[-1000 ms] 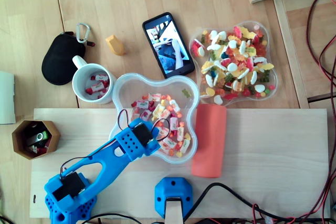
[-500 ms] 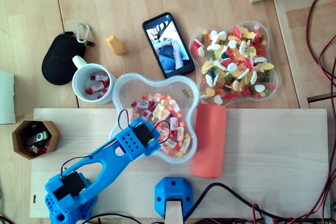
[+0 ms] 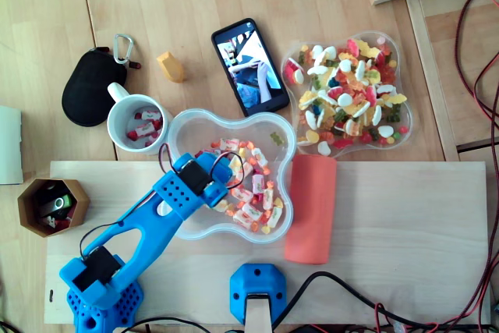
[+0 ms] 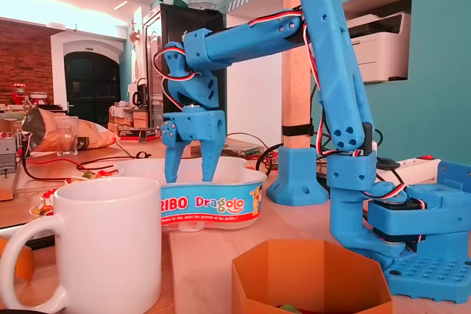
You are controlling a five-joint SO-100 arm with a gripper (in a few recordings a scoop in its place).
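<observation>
My blue gripper (image 4: pixel 190 176) points straight down into the left part of a clear clover-shaped tub (image 3: pixel 185 125) of wrapped candies (image 3: pixel 251 185). In the fixed view its two fingers (image 4: pixel 209 154) stand apart, tips at the height of the tub's rim (image 4: pixel 213 204), and I see nothing between them. From overhead the wrist covers the gripper (image 3: pixel 209 182) and the candies under it. A white mug (image 3: pixel 139 122) holding a few candies stands just left of the tub and fills the front of the fixed view (image 4: pixel 96 240).
A second clear tub (image 3: pixel 405 126) of gummy sweets sits at the right, a phone (image 3: pixel 249 64) behind the first tub, and an orange-red roll (image 3: pixel 310 208) beside it on the wooden board (image 3: pixel 405 232). A hexagonal wooden box (image 3: pixel 53 207), black pouch (image 3: pixel 92 87) and yellow block (image 3: pixel 171 66) lie left.
The gripper has swung left and away from the arm's base, from the tub's lower middle to its left part. Nothing else has moved.
</observation>
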